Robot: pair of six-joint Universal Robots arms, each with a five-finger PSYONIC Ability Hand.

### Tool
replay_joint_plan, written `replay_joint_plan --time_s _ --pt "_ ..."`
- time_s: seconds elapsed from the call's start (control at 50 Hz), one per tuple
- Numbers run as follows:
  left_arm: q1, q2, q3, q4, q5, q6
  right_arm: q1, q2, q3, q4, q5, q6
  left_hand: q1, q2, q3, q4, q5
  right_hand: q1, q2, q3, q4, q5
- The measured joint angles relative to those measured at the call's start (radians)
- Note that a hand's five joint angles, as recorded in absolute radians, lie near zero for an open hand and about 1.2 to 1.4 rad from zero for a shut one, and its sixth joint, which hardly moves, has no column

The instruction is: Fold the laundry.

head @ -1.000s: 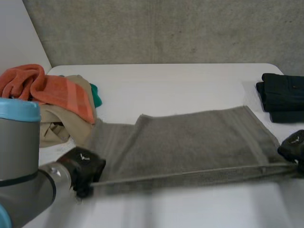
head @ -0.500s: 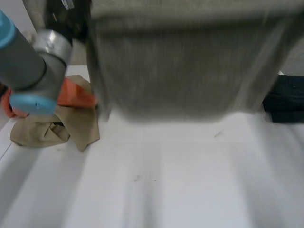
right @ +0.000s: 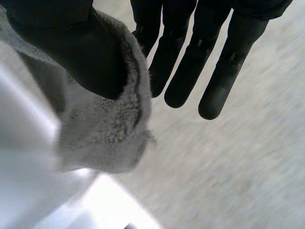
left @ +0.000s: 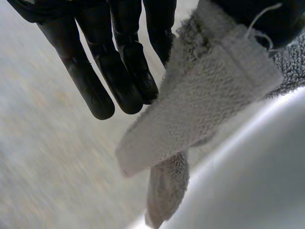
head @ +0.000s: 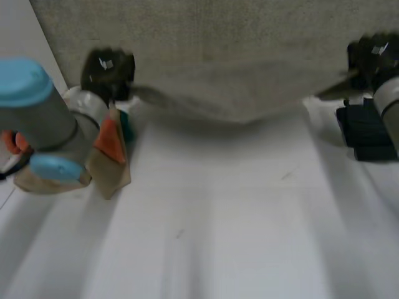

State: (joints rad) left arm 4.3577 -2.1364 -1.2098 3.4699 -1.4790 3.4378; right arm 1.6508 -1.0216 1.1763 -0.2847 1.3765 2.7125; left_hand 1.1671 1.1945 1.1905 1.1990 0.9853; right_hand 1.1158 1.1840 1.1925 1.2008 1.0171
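**Towel strung across the upper frame**

I had the towel (head: 237, 103) lifted, its long axis running side to side, sagging mid-span. Left hand (head: 107, 68) at upper left and right hand (head: 373, 55) at upper right each pinched an end corner, thumb against straight fingers.

Room: smooth white table (head: 237, 224) spreads from 6 o'clock out to 3 and 9. Rough grey wall (head: 68, 25) stands behind it at 12 o'clock, plain white wall (head: 19, 31) at 10. Light soft, even.
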Motion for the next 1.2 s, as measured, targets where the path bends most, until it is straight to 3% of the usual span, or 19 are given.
replay_joint_plan --time_s 0.16,0.3,0.38,0.46,0.48,0.6,0.72,0.84,0.94,1.06,1.2 --pt "0.006 -0.076 -0.211 0.107 -0.006 0.06 -0.034 0.077 0.136 0.048 -0.026 -0.072 -0.365 -0.381 -0.369 -0.384 -0.346 0.0 0.0 0.0 0.0 0.0" --pt "0.012 -0.098 -0.276 0.135 -0.019 0.117 -0.069 0.091 0.17 0.056 -0.027 -0.092 -0.516 -0.542 -0.538 -0.553 -0.524 0.0 0.0 0.0 0.0 0.0" --pt "0.015 -0.092 -0.292 0.129 -0.024 0.138 -0.081 0.083 0.174 0.071 -0.027 -0.094 -0.465 -0.5 -0.496 -0.51 -0.477 0.0 0.0 0.0 0.0 -0.002" --pt "0.018 -0.077 -0.306 0.124 -0.02 0.142 -0.088 0.071 0.178 0.09 -0.03 -0.095 -0.239 -0.284 -0.281 -0.307 -0.279 0.0 0.0 0.0 0.0 0.0" --pt "0.019 -0.068 -0.313 0.122 -0.017 0.14 -0.09 0.065 0.18 0.1 -0.033 -0.095 -0.038 -0.11 -0.115 -0.115 -0.091 0.0 0.0 0.0 0.0 0.0" --pt "0.016 -0.009 -0.365 0.102 -0.006 0.125 -0.108 0.029 0.194 0.176 -0.055 -0.114 0.01 0.002 0.0 -0.001 -0.004 0.0 0.0 0.0 0.0 0.0" --pt "0.006 0.118 -0.472 0.001 -0.001 0.155 -0.149 -0.036 0.23 0.35 -0.078 -0.255 0.01 0.002 0.0 -0.001 -0.004 0.0 0.0 0.0 0.0 0.0" --pt "-0.005 0.304 -0.619 -0.291 0.004 0.274 -0.252 -0.148 0.335 0.699 -0.052 -0.629 0.01 0.002 0.0 -0.001 -0.004 0.0 0.0 0.0 0.0 0.0" --pt "-0.008 0.367 -0.652 -0.55 0.007 0.349 -0.308 -0.202 0.397 0.824 -0.044 -0.827 0.01 0.003 0.0 0.0 -0.004 0.0 0.0 0.0 0.0 0.0" --pt "-0.02 0.349 -0.579 -0.68 0.004 0.348 -0.306 -0.187 0.394 0.788 -0.051 -0.845 0.01 0.004 0.002 0.003 -0.004 0.0 0.0 0.0 0.0 0.0" --pt "-0.043 0.229 -0.377 -0.564 -0.017 0.247 -0.23 -0.089 0.273 0.622 -0.039 -0.641 0.01 0.004 0.002 0.003 -0.004 0.0 0.0 0.0 0.0 0.002"
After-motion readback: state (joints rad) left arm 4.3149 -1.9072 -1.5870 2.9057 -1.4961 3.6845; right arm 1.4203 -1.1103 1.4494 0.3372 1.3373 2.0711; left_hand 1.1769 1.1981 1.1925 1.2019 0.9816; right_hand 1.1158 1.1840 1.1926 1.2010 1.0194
